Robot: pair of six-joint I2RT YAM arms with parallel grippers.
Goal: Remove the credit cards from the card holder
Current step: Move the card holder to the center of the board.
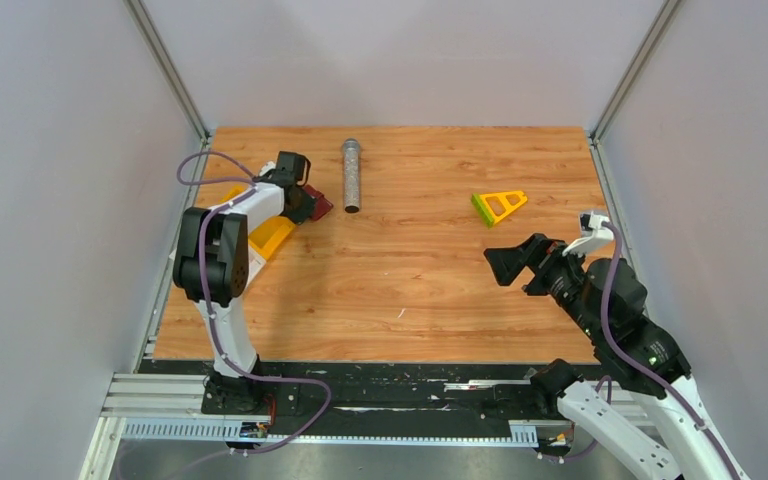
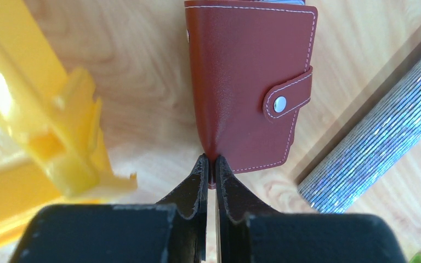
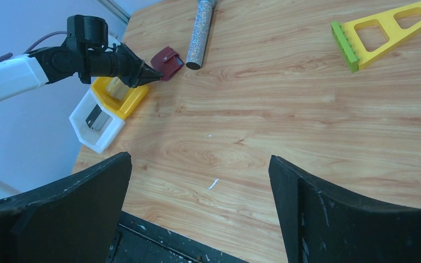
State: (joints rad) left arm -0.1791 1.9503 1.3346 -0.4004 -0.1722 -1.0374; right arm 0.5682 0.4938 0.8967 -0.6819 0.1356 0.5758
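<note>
My left end effector [image 2: 211, 167] pinched the stitched dark-red card holder [image 2: 246, 82], probably leather, its snap clear only wrist-side; my right end effector [image 3: 199, 163] gaped.

Bright, even, soft light fills the overhead view, and the counter [image 1: 410, 290] carries only faint shadows. In the left wrist view the yellow tray [image 2: 49, 142] is blurred and washed out by glare towards the left edge. The wallet [image 2: 246, 82] is sharp, and the glitter tube [image 2: 373, 137] throws a dark shadow strip alongside itself. The fingers of the right end effector [image 3: 199, 164] look flat black and soft-edged.
</note>
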